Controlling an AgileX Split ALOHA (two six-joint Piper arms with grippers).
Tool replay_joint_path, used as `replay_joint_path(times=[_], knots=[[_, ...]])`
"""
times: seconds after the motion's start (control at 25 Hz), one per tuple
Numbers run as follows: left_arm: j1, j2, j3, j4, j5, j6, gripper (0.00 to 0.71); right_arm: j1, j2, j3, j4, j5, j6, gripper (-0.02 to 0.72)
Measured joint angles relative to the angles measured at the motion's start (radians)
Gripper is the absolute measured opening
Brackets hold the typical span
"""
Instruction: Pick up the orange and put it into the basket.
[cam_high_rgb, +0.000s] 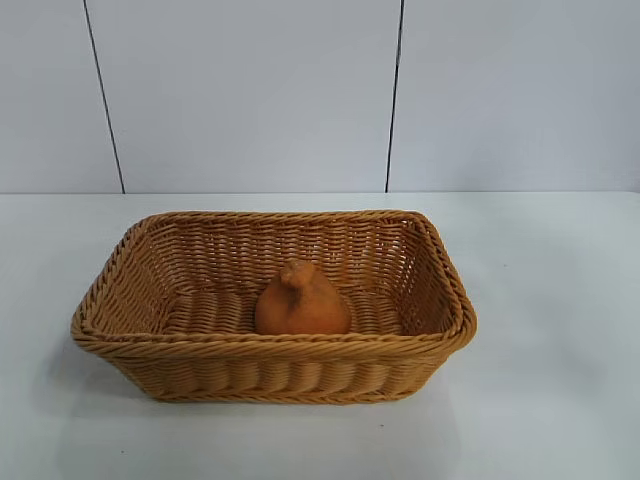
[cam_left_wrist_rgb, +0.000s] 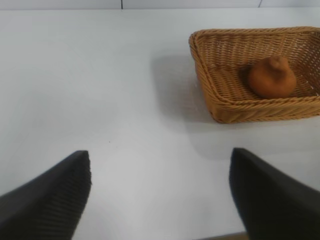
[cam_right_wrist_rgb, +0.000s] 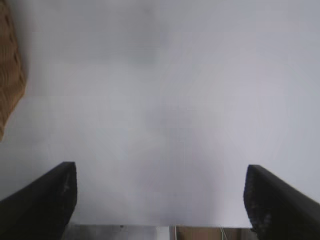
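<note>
Orange (cam_high_rgb: 302, 301): sits upright inside the basket (cam_high_rgb: 150, 345), near its front wall, knobby tip up.
Basket: mid-tabletop (cam_high_rgb: 560, 380), long axis parallel to the tabletop's front edge.
Left end effector (cam_left_wrist_rgb: 160, 195): spread wide, empty, well apart from the basket; it looks the farther arm.
Right end effector (cam_right_wrist_rgb: 160, 200): spread wide, empty, over bare tabletop beside the basket.
Judgement: placement looks done.
</note>
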Motion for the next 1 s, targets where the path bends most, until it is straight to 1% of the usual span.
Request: replay_joint_path(times=[0.28,0.56,0.72,1.0], knots=[[0.0,0.0,0.0,0.0,0.0,0.0,0.549,0.0,-0.406,0.237,0.0,0.002,-0.031,0.62],[0.0,0.0,0.0,0.0,0.001,0.0,0.549,0.0,-0.802,0.419,0.0,-0.103,-0.048,0.62],[0.0,0.0,0.0,0.0,0.001,0.0,0.549,0.0,-0.979,0.496,0.0,-0.149,-0.049,0.62],[0.0,0.0,0.0,0.0,0.001,0.0,0.549,0.0,-1.133,0.519,0.007,-0.168,-0.048,0.62]])
